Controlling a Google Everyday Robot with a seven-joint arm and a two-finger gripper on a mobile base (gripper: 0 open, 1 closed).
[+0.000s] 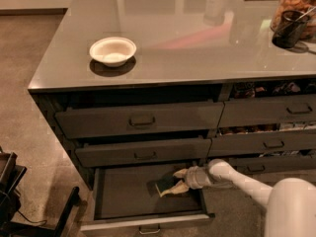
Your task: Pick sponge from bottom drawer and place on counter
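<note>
Jaws clasp one sponge (pixel 164 184) inside bottom drawer (pixel 123 196).

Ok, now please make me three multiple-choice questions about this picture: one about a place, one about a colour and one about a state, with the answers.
1. Where is the sponge?
A. on the floor
B. in the bottom drawer
C. in the top drawer

2. What colour is the bowl on the counter?
A. white
B. red
C. black

3. In what state is the bottom drawer?
A. pulled open
B. pushed shut
C. taken out and set on the floor

Answers:
1 B: the sponge is held above the dark drawer floor, and the gripper is right at it inside the drawer.
2 A: the bowl is plainly white against the grey top.
3 A: the drawer's flat dark interior is exposed.
</note>
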